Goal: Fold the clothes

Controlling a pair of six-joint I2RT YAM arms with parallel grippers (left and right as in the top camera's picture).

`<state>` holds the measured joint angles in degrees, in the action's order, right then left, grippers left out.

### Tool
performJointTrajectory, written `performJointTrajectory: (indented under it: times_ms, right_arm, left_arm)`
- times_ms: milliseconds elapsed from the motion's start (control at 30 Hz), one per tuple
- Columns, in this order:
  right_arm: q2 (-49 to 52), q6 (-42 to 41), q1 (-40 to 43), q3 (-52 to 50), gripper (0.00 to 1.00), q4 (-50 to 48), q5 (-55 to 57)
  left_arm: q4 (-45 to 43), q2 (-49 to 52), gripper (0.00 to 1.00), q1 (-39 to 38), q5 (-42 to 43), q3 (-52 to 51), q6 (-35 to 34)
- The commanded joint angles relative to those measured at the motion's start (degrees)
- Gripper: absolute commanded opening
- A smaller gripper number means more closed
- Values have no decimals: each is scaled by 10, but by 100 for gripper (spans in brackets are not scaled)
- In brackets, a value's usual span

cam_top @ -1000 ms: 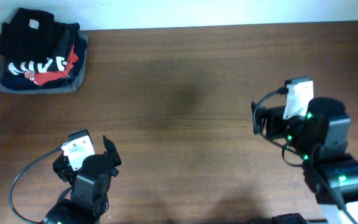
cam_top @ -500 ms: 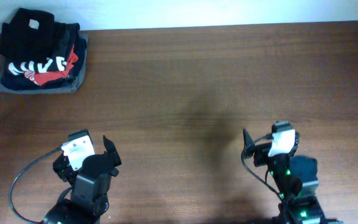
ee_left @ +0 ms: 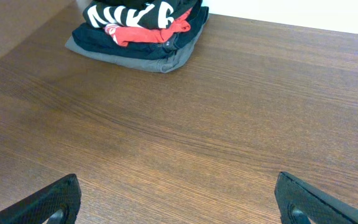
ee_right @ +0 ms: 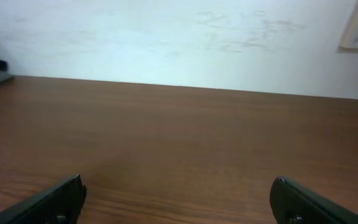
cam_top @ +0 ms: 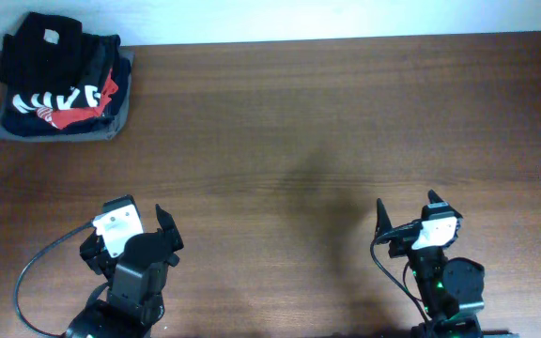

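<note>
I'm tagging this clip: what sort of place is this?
Probably an indoor robotics test bench: a wooden table against a plain white wall, left arm and right arm at its near edge, a stack of folded clothes in one corner.

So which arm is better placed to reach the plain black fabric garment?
Left, probably. The plain black fabric garment tops the folded pile at the far left, ahead of the left arm's open fingers; the right arm's fingers sit far right.

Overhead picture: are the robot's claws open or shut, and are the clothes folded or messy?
left gripper: open, empty
right gripper: open, empty
plain black shirt: folded, on top of the others
lettered black top: folded, under it
grey garment: folded, at the bottom
</note>
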<state>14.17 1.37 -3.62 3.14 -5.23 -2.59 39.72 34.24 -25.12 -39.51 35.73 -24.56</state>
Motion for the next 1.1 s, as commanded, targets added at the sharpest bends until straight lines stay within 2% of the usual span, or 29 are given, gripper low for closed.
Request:
performJointTrajectory:
  times_ms: [0, 67, 300, 500, 1067]
  right_arm:
    - [-26, -1, 23, -17, 99, -4, 8]
    - [-45, -1, 32, -28, 99, -4, 6]
    - [-138, 19, 34, -28, 99, 87, 7]
    - [-140, 42, 34, -28, 99, 96, 9]
    - [-138, 42, 33, -28, 99, 96, 7]
  left_arm:
    - [0, -2, 99, 0, -8, -1, -3]
    - [0, -2, 99, 0, -8, -1, -3]
    - [0, -2, 99, 0, -8, -1, -3]
    - [0, -2, 99, 0, -8, -1, -3]
    - [0, -2, 99, 0, -8, -1, -3]
